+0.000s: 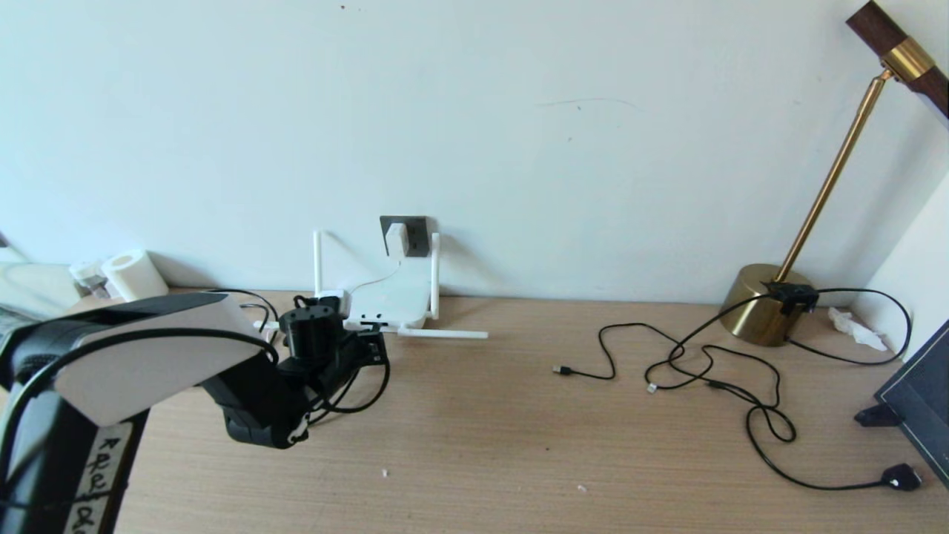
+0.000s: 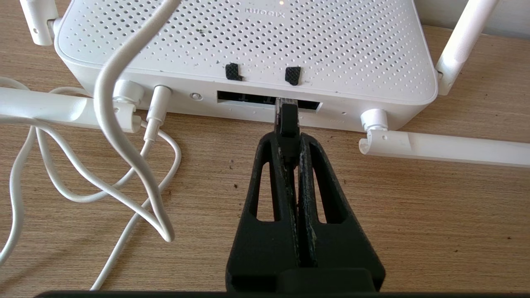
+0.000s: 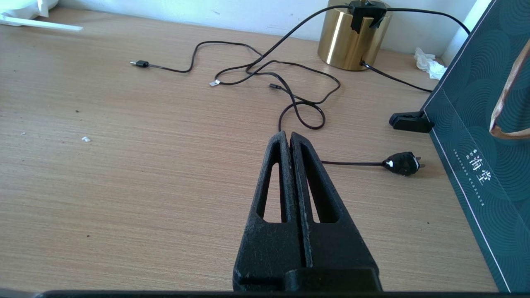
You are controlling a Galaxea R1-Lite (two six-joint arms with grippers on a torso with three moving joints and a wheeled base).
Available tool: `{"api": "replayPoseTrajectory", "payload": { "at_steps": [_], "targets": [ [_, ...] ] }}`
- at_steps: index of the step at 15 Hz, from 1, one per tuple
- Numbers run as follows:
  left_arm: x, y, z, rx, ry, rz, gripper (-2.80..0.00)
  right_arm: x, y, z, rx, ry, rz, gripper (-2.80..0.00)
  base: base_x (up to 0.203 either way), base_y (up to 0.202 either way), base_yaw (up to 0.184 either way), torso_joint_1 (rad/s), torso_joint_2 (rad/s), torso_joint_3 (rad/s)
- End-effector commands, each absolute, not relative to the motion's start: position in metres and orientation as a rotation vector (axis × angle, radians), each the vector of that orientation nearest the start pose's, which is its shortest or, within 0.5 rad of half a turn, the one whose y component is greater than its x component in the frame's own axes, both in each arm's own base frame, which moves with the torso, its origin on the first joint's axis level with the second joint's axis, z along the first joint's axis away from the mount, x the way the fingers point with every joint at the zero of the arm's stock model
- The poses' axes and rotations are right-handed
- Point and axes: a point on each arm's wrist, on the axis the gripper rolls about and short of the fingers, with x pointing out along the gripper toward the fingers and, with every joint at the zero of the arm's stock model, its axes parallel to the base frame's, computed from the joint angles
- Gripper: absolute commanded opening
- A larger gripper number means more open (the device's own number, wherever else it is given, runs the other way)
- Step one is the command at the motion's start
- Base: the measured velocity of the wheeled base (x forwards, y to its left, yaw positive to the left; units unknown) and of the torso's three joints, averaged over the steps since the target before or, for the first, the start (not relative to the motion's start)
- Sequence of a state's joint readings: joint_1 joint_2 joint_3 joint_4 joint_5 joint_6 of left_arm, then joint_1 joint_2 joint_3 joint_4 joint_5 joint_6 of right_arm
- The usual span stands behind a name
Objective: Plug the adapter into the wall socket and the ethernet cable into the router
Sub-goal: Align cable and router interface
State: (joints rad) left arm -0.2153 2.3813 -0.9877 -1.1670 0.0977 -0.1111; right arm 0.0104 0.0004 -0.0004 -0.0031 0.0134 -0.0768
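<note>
The ethernet cable (image 2: 287, 120) has its plug tip at the mouth of the dark port strip on the router's (image 2: 248, 45) near edge, held there by the left gripper (image 2: 288, 138), whose two fingers are pinched tight on the black boot with a narrow gap showing between them. Whether the clip has seated cannot be told — the tip looks only partly inside the opening. The chief risk is a skewed entry: if the plug meets the port at a slight angle, a further push would jam it against the port wall or slide the light router back toward the wall instead of clicking home. A grip this far back on the boot could also let the plug pivot between the fingers. Letting go too soon would leave the cable free to spring out, since its stiff black length loops behind the gripper in the head view. The white cord (image 2: 124, 124) lies in slack loops just beside the port strip and could snag the fingers as they withdraw. Farther out, the adapter (image 1: 397, 239) sits in the wall socket (image 1: 415, 233) behind the router, so a shove on the router might tug that cord — and loosen it. The right gripper (image 3: 290, 138) hangs over bare desk with its fingers pressed together, holding nothing.
</note>
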Motion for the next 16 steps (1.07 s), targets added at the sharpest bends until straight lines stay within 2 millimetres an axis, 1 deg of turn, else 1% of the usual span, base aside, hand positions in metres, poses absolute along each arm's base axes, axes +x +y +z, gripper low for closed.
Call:
{"api": "replayPoseTrajectory", "payload": {
  "at_steps": [1, 16],
  "targets": [
    [0.4145, -0.0888, 0.0264, -0.072, 0.217, -0.106, -2.8, -0.0228, 0.0001, 0.0758, -0.077, -0.004, 0.024, -2.8, 0.0, 0.0, 0.0, 0.0, 0.0, 0.0],
    [0.4145, -0.0888, 0.0208, -0.067, 0.238, -0.105, -2.8, -0.0229, 0.0001, 0.0762, -0.078, -0.006, 0.025, -2.8, 0.0, 0.0, 0.0, 0.0, 0.0, 0.0]
  ]
}}
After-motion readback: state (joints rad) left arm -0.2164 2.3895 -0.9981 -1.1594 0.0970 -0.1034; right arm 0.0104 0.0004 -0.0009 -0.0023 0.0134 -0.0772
